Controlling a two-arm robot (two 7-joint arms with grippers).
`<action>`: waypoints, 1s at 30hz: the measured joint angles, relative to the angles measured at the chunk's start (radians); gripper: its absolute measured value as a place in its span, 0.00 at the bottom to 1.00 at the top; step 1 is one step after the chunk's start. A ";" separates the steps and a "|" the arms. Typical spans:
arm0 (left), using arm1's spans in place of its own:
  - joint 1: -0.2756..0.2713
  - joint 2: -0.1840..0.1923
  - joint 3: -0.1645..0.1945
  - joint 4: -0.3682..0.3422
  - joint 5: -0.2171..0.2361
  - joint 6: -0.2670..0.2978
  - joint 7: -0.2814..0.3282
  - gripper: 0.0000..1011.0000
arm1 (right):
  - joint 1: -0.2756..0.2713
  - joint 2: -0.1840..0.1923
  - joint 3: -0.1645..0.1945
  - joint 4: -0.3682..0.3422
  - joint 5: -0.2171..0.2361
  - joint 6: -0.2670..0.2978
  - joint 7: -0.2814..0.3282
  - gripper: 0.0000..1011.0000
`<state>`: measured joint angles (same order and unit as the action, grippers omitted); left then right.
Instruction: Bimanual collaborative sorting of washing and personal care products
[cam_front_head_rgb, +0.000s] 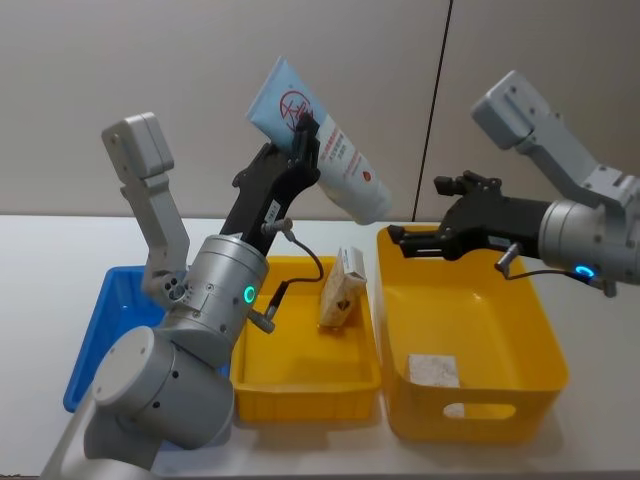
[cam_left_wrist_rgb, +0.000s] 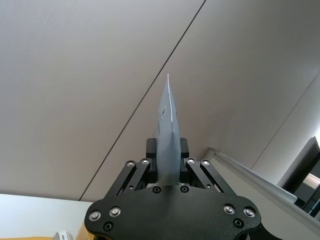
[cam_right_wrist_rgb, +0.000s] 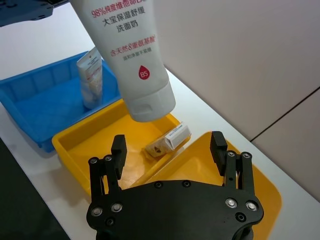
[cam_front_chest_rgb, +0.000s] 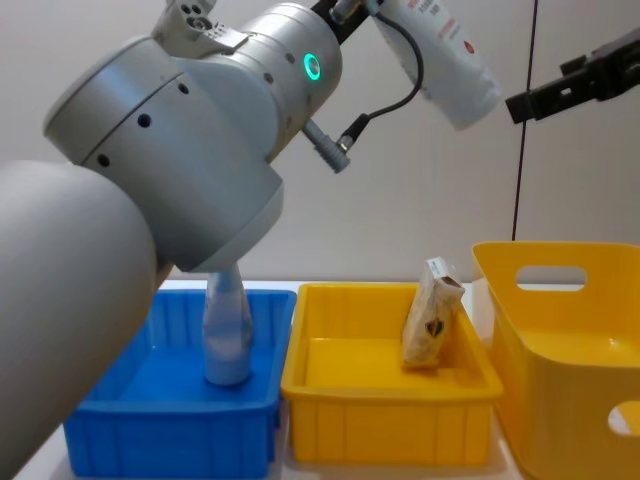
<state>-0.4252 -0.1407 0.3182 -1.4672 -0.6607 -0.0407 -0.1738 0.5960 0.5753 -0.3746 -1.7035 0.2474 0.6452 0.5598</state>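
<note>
Scene: a white table (cam_front_head_rgb: 30, 260) with three open bins in a row and both robot arms raised above them.
Left gripper: the left gripper (cam_front_head_rgb: 305, 140) is held high above the middle yellow tray (cam_front_head_rgb: 300, 400). Its fingers are pressed onto a tube (cam_front_head_rgb: 345, 165), pinching it on its upper half.
Left wrist view: the left gripper (cam_left_wrist_rgb: 167, 155) clamps the tube (cam_left_wrist_rgb: 167, 125), whose flat crimped end is seen edge-on, rising beyond the fingertips.
Tube: pale blue and white with red print. It is tilted in the air, with the crimped end up and to the left and the white cap down and to the right.
Right gripper: the right gripper (cam_front_head_rgb: 415, 210) hangs over the far left corner of the large yellow bin (cam_front_head_rgb: 480, 415). Its fingers are spread wide and hold nothing.
Tube and right gripper: the cap is near the spread fingertips but apart from them. In the right wrist view the tube (cam_right_wrist_rgb: 132, 55) hangs just beyond the right gripper (cam_right_wrist_rgb: 168, 142).
Chest view: the tube (cam_front_chest_rgb: 450, 60) is at the top, with the right gripper (cam_front_chest_rgb: 540, 85) just to its right.
Tan packet: the tan packet (cam_front_head_rgb: 342, 290) stands in the middle yellow tray, leaning against the right wall.
Second tube: a second tube (cam_front_chest_rgb: 228, 335) stands upright, cap down, in the blue bin (cam_front_head_rgb: 95, 340) on the left.
White package: a white package (cam_front_head_rgb: 432, 368) lies flat on the floor of the large yellow bin, toward its near side.
</note>
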 joint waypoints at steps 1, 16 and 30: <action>0.000 0.001 0.001 0.000 0.001 -0.002 0.001 0.21 | 0.003 -0.001 -0.002 0.002 0.000 0.000 0.002 0.99; -0.004 0.020 0.012 0.005 0.006 -0.013 0.015 0.21 | 0.070 -0.032 -0.069 0.061 0.000 -0.018 0.035 0.99; 0.001 0.035 0.019 -0.013 0.017 -0.008 0.043 0.21 | 0.166 -0.053 -0.155 0.140 -0.043 -0.061 0.073 0.99</action>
<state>-0.4239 -0.1060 0.3375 -1.4802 -0.6437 -0.0488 -0.1305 0.7617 0.5227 -0.5292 -1.5639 0.2041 0.5840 0.6323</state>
